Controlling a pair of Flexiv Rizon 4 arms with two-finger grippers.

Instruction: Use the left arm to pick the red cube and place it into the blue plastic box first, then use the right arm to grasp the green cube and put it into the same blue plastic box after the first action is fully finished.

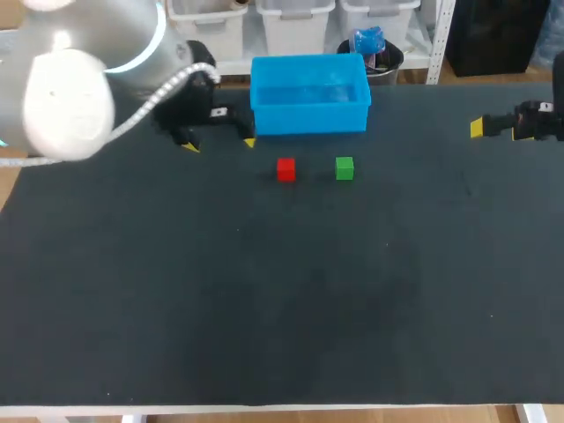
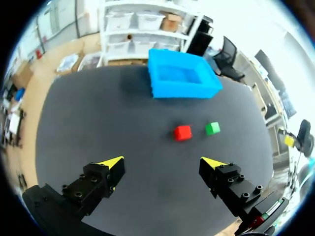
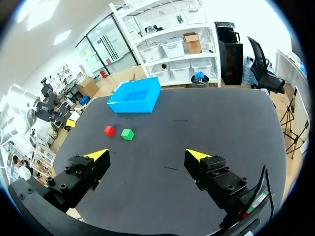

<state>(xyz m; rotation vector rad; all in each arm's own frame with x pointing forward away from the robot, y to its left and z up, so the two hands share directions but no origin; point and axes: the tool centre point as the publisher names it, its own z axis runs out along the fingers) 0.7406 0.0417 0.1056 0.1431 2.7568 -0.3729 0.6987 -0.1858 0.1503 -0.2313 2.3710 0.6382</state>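
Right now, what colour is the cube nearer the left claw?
Red; the left wrist view shows it best.

Matt dark surface [image 1: 264,291], smooth blue plastic box [image 1: 308,119].
The surface looks like a dull, faintly grainy sheet with no shine. The box walls are smooth plastic with a slight sheen. The red cube [image 1: 285,169] and green cube [image 1: 345,168] look smooth and evenly coloured; their material is unclear. The left arm [image 1: 70,97] has a glossy white shell. The left tool [image 2: 163,162] and right tool [image 3: 145,155] are matt black with smooth yellow tips.
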